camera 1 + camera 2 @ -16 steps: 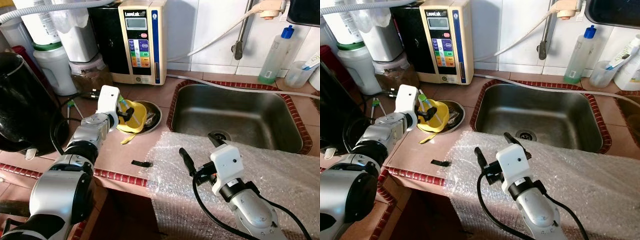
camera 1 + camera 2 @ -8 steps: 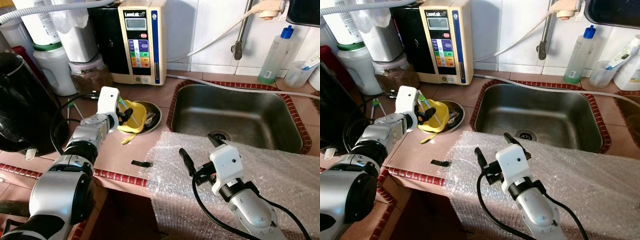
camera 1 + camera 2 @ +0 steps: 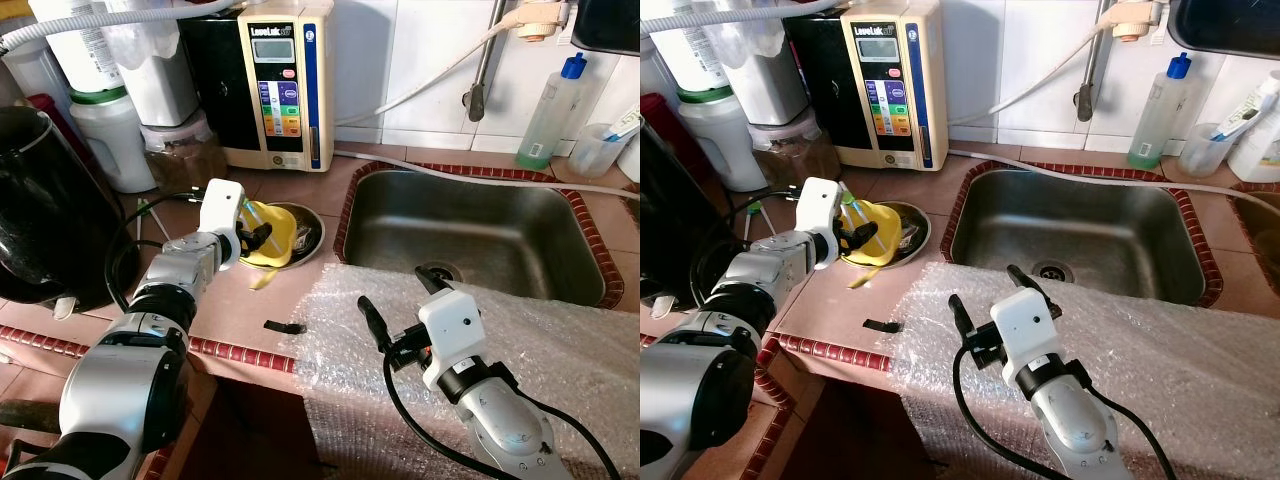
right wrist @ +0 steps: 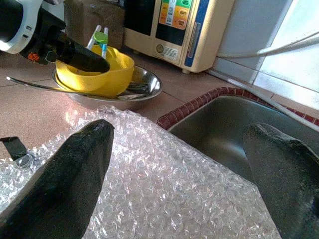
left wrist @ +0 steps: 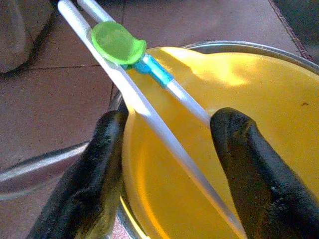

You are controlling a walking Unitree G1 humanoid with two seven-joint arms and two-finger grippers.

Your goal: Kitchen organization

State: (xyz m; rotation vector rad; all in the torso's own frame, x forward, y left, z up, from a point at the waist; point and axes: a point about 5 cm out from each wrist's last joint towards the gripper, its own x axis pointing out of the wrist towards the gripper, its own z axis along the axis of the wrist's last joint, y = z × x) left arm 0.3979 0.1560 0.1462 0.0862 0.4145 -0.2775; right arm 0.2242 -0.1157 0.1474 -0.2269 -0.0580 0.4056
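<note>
- Nearest, a sheet of bubble wrap (image 3: 560,330) drapes over the counter's front edge at right, its dimpled clear film reaching the near rim of the sink (image 3: 470,225).
- The right gripper (image 3: 402,302) hovers just above that wrap, its two black fingers spread wide with nothing between them.
- A small black scrap (image 3: 284,327) lies on bare pink tile just left of the wrap, near the counter's red-brick front edge (image 3: 240,355).
- Open tile runs between this scrap and the dishes farther back.
- At mid-left, the left gripper (image 3: 262,232) is at a glossy yellow bowl (image 3: 275,240); its fingers straddle the bowl's near rim, one outside and one inside.
- In the left wrist view, white training chopsticks (image 5: 149,119) joined by a green clip (image 5: 117,43) pass between the open fingers (image 5: 84,184); I cannot tell whether the pads press them.
- The bowl sits in a shallow round steel dish (image 3: 312,232), close to the sink's left rim.
- A steel handle (image 3: 261,279) sticks out toward the near side from under the bowl.
- The sink is a deep rectangular steel basin with rounded corners, bordered in red mosaic.
- At far left a big black rounded vessel (image 3: 45,210) crowds the counter edge.
- Along the far wall stand white jars (image 3: 110,135), a cream water ionizer (image 3: 285,85) and, far right, a clear bottle (image 3: 548,115) with green liquid.
</note>
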